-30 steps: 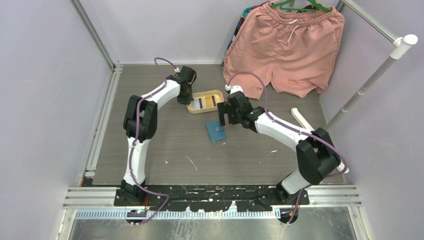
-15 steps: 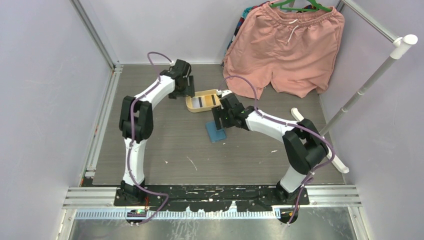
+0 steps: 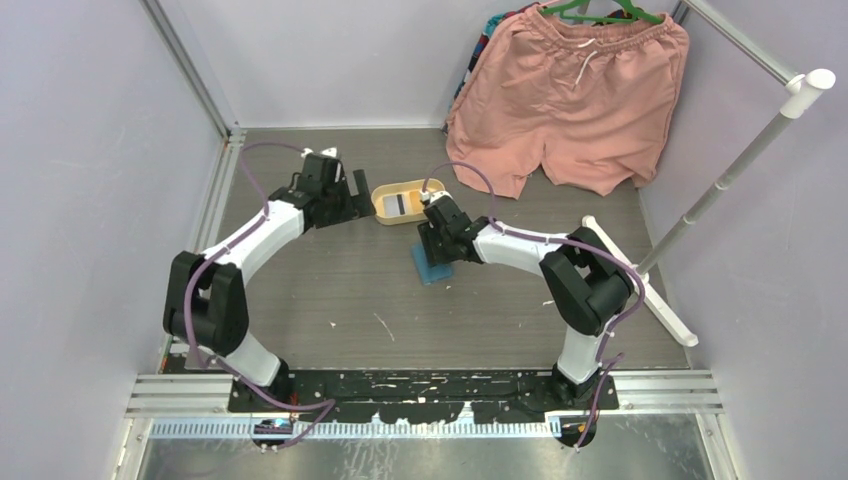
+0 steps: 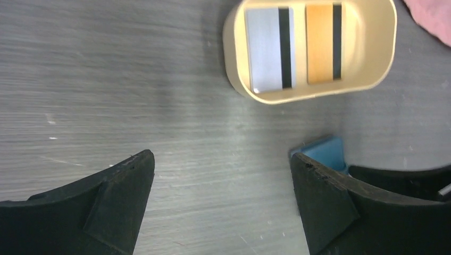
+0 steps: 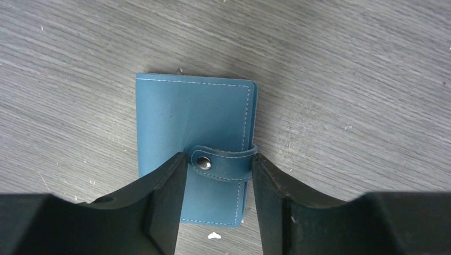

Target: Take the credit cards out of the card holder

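The teal-blue card holder (image 5: 191, 117) lies closed on the table, its snap strap fastened. My right gripper (image 5: 219, 162) hovers right over it with the jaws half open, one fingertip at each end of the strap and nothing gripped. In the top view the card holder (image 3: 432, 262) pokes out below that gripper (image 3: 437, 240). Two credit cards lie in the yellow tray (image 4: 314, 95): a silvery one (image 4: 263, 48) and an orange one (image 4: 319, 42), each with a dark stripe. My left gripper (image 4: 222, 159) is wide open and empty over bare table, left of the tray.
Pink shorts (image 3: 575, 95) hang at the back right, their hem reaching the table near the tray (image 3: 405, 200). A white pole stand (image 3: 640, 290) lies at the right. Small white crumbs dot the grey table.
My left gripper opened and drew back leftward from the tray. My right gripper came down over the card holder and its jaws narrowed around the strap.
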You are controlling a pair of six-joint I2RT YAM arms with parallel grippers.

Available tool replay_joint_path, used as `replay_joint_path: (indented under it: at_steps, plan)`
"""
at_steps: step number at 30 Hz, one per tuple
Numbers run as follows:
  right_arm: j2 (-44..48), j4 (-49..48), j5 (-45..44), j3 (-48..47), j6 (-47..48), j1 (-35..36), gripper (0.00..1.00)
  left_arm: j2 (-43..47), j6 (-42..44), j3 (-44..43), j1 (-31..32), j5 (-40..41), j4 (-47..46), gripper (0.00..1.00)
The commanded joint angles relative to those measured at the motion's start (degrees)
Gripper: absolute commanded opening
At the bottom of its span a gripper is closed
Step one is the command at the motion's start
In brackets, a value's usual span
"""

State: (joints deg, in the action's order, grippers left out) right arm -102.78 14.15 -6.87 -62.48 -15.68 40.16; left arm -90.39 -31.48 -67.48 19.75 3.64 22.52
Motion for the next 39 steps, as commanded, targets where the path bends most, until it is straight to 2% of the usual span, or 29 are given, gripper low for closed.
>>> replay_joint_path:
  at_steps: [1, 5, 8, 10, 11, 13, 15, 17, 18, 19, 20, 23, 27, 32, 35, 39]
  plan:
    - [-1.5, -1.7, -2.3, -2.2, -0.8, 0.4, 0.49, -0.2, -2.3, 2.6, -5.2, -21.5, -9.3, 1.0]
    - [-1.9, -1.5, -2.8, -2.1, -0.3, 0.6, 0.46, 4.9, -2.6, 8.2, -7.0, -30.8, -19.7, 1.0]
    - [-1.7, -1.5, -3.1, -1.6, 0.1, 0.6, 0.42, 6.8, -3.7, 11.1, -7.4, -42.7, -27.4, 1.0]
    - [-1.4, -2.0, -3.2, -0.9, 0.1, 0.6, 0.37, 6.8, -9.4, 15.8, -7.3, -50.2, -40.4, 1.0]
    - [-1.3, -2.1, -3.3, -0.5, -0.1, 0.6, 0.32, 5.7, -13.4, 17.5, -7.2, -52.1, -46.6, 1.0]
    - [-0.9, -2.6, -3.1, 0.2, -0.6, 0.6, 0.23, 2.0, -19.5, 18.7, -6.3, -52.6, -52.8, 1.0]
    - [-0.2, -3.3, -2.7, 0.9, -1.3, 0.6, 0.19, -1.1, -18.0, 17.9, -3.6, -49.7, -49.1, 1.0]
    - [0.6, -4.0, -2.5, 1.6, -2.2, 0.6, 0.14, -2.7, -12.8, 17.2, 0.4, -39.9, -42.1, 1.0]
    - [1.1, -4.6, -2.3, 2.0, -2.6, 0.6, 0.08, -3.3, -11.2, 16.8, 3.3, -35.2, -39.3, 1.0]
    - [1.6, -4.9, -2.4, 2.4, -3.0, 0.6, 0.02, -4.1, -10.1, 16.6, 5.2, -31.4, -37.7, 1.0]
    - [2.2, -5.4, -2.3, 2.8, -3.4, 0.5, 0.01, -4.8, -9.6, 16.4, 7.1, -28.5, -37.0, 1.0]
    - [3.9, -6.5, -1.8, 4.1, -4.8, 0.5, 0.01, -7.1, -10.9, 17.4, 10.5, -22.6, -36.7, 1.0]
    - [6.7, -8.9, -1.3, 6.5, -8.1, -0.1, 0.01, -6.7, -15.5, 23.3, 11.8, -16.1, -42.4, 1.0]
    - [10.2, -16.5, 2.4, 11.8, -14.1, -2.1, 0.01, -4.6, -16.4, 26.5, 12.4, -10.9, -44.0, 0.99]
    - [11.0, -20.0, 5.2, 13.8, -16.9, -3.2, 0.01, -5.8, -18.4, 27.9, 12.9, -11.3, -48.8, 0.93]
    - [11.4, -23.1, 7.1, 15.4, -18.4, -4.0, 0.01, -10.4, -22.6, 28.9, 12.9, -16.1, -56.5, 0.81]
